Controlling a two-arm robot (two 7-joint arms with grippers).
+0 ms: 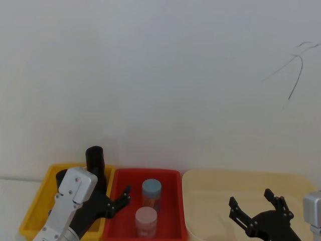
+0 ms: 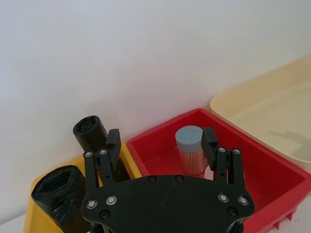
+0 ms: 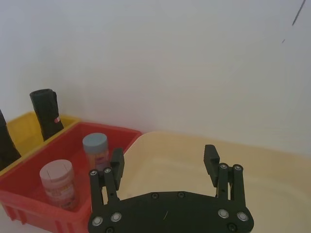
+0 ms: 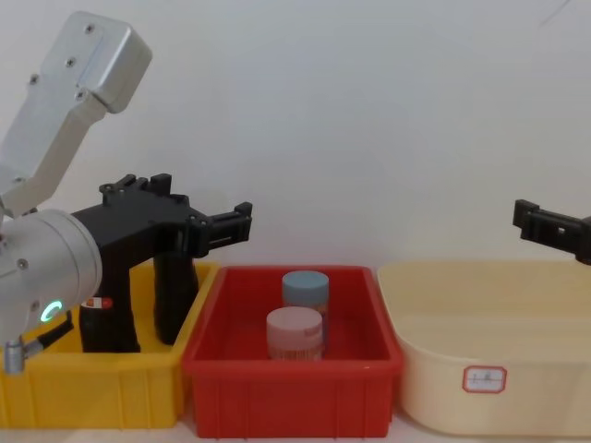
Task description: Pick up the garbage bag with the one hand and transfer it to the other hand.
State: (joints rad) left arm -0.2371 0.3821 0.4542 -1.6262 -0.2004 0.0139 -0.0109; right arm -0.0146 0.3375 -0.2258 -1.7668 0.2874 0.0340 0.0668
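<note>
Chest view: garbage bag [image 4: 109, 325] stands upright in the yellow bin [image 4: 92, 401], red sticker showing, nothing gripping it. Left hand [image 2: 161, 141] hangs over that bin, fingers spread wide and empty. Right hand [image 3: 164, 156] is likewise wide over the cream tub [image 3: 272, 160].

We see the left arm [image 4: 74, 83]: silver-grey boxy casing w/ small dark screws, then a big silver cylindrical joint [image 4: 42, 263] w/ a green glowing ring [image 4: 51, 311]. The left gripper [image 2: 161, 140] is matte black: flat rounded palm plate [image 2: 167, 199] dotted w/ silver screw heads, two slim linkage fingers [image 2: 102, 167] w/ blocky tips. The right gripper [image 3: 164, 160]: same build, approx. identical; a silver-grey link [image 1: 313, 206] sits behind it.
</note>
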